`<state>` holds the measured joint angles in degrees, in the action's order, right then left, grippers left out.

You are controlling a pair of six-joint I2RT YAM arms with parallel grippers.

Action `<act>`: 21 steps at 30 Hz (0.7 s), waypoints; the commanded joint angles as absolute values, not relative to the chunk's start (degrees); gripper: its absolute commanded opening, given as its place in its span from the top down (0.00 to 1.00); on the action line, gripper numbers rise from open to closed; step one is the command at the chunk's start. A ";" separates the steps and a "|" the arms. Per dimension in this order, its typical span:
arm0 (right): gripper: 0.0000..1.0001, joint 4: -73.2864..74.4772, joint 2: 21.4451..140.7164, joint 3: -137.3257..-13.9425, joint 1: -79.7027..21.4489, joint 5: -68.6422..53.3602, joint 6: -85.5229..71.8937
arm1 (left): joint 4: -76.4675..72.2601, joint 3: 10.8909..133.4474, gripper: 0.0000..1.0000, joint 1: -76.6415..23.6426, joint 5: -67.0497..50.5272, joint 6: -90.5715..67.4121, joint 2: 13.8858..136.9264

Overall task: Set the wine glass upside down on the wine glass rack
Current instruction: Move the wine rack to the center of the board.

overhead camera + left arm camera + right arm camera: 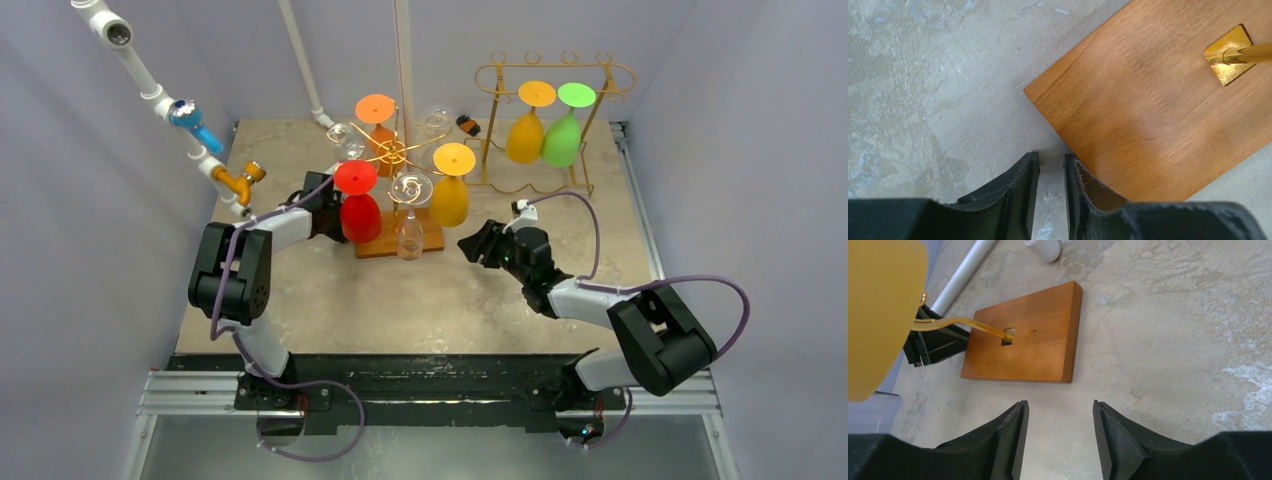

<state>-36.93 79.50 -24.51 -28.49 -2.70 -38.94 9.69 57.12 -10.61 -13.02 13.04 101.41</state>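
**Top external view**
- Landmark: wooden base (380, 247) of the wine glass rack (392, 152), standing mid-table (330, 300).
- Task item: red wine glass (358, 205), hanging foot-up over the base's left end. It is probably the task's glass and looks already hung. Judged light, rigid, slick and fragile. Best held at the stem just under the foot, never squeezed at the bowl.
- Arms: left gripper (330, 208) just left of the base, beside the red bowl. The right gripper (472, 243) is just right of the base.
- Neighbours: clear wine glass (409, 230) over the base's front edge, amber wine glass (450, 195) over its right end, orange wine glass (377, 115) behind it. They hang close together, so any swing risks glass striking glass.
- Also present: second rack (555, 130), well behind and right of the base.

**Left wrist view**
- The left gripper (1050, 160) has its jaws parted by a narrow slit with nothing between them, at the corner of the wooden base (1148, 115).
- The gold post (1248, 52) rises from the base.

**Right wrist view**
- The right gripper (1060, 410) has its jaws wide apart and empty, above bare table near the wooden base (1038, 340).
- The amber wine glass (878, 315) looms over the base, and a white pipe (963, 275) lies beyond it.
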 commanded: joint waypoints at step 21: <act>0.41 -39.91 77.00 -21.18 -25.74 -2.13 -39.20 | 5.92 58.06 0.72 -22.29 -17.20 12.50 105.27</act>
<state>-38.20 79.15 -22.22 -26.55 -2.55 -39.03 5.28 57.19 -19.62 -11.62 13.02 102.76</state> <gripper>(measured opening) 0.584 0.287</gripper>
